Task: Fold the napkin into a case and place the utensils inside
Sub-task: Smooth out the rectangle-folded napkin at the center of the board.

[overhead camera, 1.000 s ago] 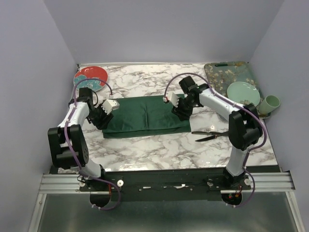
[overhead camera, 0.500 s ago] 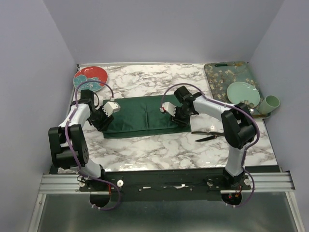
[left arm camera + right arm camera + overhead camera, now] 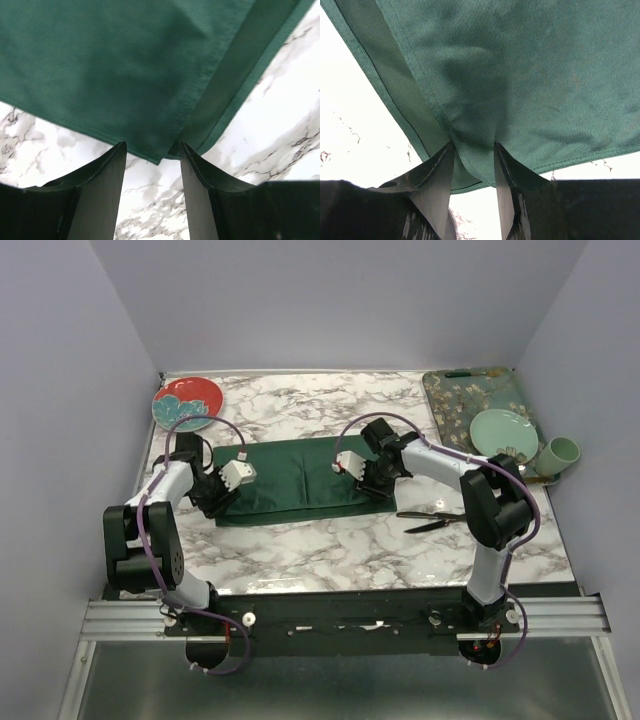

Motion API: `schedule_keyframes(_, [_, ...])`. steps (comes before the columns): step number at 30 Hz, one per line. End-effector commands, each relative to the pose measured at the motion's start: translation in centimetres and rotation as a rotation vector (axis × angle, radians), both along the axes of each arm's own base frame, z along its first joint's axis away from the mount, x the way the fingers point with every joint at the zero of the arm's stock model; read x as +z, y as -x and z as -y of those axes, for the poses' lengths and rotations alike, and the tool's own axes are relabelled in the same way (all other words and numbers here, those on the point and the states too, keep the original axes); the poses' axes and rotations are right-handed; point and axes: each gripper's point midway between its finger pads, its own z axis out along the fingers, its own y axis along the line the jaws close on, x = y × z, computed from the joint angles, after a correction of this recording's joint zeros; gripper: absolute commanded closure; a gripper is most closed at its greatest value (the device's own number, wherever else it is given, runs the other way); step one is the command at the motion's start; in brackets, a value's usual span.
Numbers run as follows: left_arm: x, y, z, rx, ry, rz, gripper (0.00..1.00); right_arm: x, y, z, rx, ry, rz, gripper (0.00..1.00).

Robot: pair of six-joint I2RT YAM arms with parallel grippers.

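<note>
The dark green napkin [image 3: 295, 478] lies folded into a long band on the marble table [image 3: 330, 550]. My left gripper [image 3: 218, 505] is low at the band's near left corner. In the left wrist view that gripper [image 3: 152, 150] is open, and the napkin [image 3: 125, 65] shows its corner just at the fingertips, touching neither. My right gripper [image 3: 375, 488] is down on the band's right end. In the right wrist view it [image 3: 473, 150] is partly open over the napkin [image 3: 520, 75], whose corner lies ungripped between both fingers. The black utensils [image 3: 437, 519] lie on the table right of the napkin.
A teal floral tray [image 3: 470, 390] at the back right carries a pale green plate [image 3: 503, 430]. A green cup [image 3: 558, 453] stands beside it. A red and teal plate [image 3: 188, 402] sits at the back left. Walls close in the left, right and back.
My right gripper came nearer and lower onto the napkin's right end, and its jaws narrowed on the cloth. My left gripper slid slightly nearer along the left end.
</note>
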Motion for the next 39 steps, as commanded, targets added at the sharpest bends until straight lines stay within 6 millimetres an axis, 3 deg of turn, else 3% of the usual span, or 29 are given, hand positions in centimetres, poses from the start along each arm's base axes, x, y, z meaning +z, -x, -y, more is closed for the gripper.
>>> schedule_keyframes(1, [0.2, 0.7, 1.0, -0.084, -0.030, 0.030, 0.45, 1.2, -0.3, 0.3, -0.001, 0.013, 0.024, 0.53])
schedule_keyframes(10, [-1.1, 0.8, 1.3, -0.119, -0.079, 0.031, 0.48, 1.2, -0.4, 0.6, 0.009, 0.029, 0.030, 0.52])
schedule_keyframes(17, [-1.4, 0.6, 1.1, -0.114, -0.090, 0.025, 0.65, 1.0, -0.6, 0.9, 0.007, 0.038, 0.038, 0.53])
schedule_keyframes(21, [-1.4, 0.5, 1.1, -0.110, -0.090, 0.032, 0.68, 1.2, -1.3, 1.2, -0.002, 0.041, 0.052, 0.56])
schedule_keyframes(27, [-1.1, 0.5, 1.2, -0.104, -0.080, 0.035, 0.74, 1.8, -1.4, 1.1, 0.001, 0.034, 0.061, 0.63])
schedule_keyframes(30, [-0.6, 0.7, 1.6, -0.109, -0.064, 0.041, 0.79, 2.2, -1.2, 1.1, 0.004, 0.032, 0.058, 0.75])
schedule_keyframes(31, [-0.3, 0.8, 1.6, -0.112, -0.061, 0.046, 0.80, 2.3, -1.1, 1.1, 0.005, 0.031, 0.056, 0.84])
schedule_keyframes(34, [0.0, 1.1, 1.7, -0.117, -0.060, 0.052, 0.86, 2.6, -0.6, 1.2, 0.009, 0.022, 0.046, 0.99])
schedule_keyframes(39, [0.1, 2.0, 1.5, -0.135, -0.075, 0.053, 0.97, 2.8, 0.2, 1.4, 0.014, 0.015, 0.024, 0.99])
